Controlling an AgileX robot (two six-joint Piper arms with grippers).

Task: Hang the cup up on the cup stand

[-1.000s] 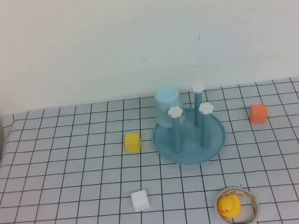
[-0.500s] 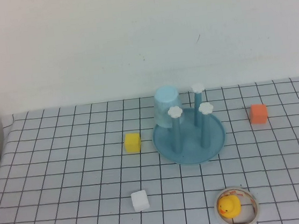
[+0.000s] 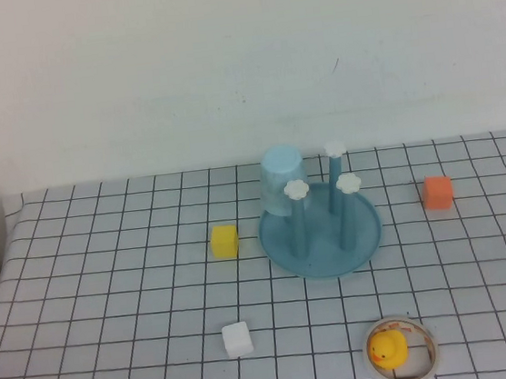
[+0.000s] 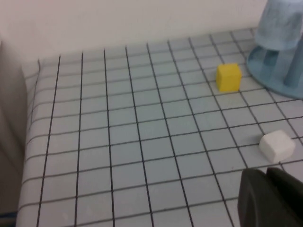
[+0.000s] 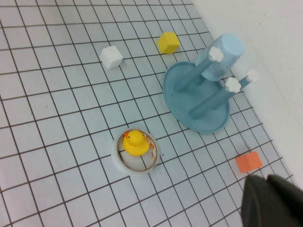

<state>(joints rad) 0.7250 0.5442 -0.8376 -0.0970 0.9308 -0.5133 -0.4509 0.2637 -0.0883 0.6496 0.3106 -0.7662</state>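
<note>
The pale light-blue cup (image 3: 282,179) sits upside down over the back-left peg of the round blue cup stand (image 3: 364,243), near the table's far middle. Three other pegs stand bare with white flower caps. The cup (image 5: 222,56) and stand (image 5: 180,101) also show in the right wrist view. The left wrist view has the cup (image 4: 282,23) and the stand's rim (image 4: 265,71) at its edge. My left gripper (image 4: 266,172) is shut and empty above the near-left table, well left of the white cube. My right gripper (image 5: 267,178) is shut and empty, beyond the orange cube on the right.
A yellow cube (image 3: 225,240) lies left of the stand, a white cube (image 3: 237,338) nearer the front, an orange cube (image 3: 437,191) to the right. A tape ring holding a yellow duck (image 3: 400,349) sits at the front right. The table's left edge drops off.
A dark tip of the left arm has come into the bottom-left corner of the high view. The cup, stand and cubes have not moved.
</note>
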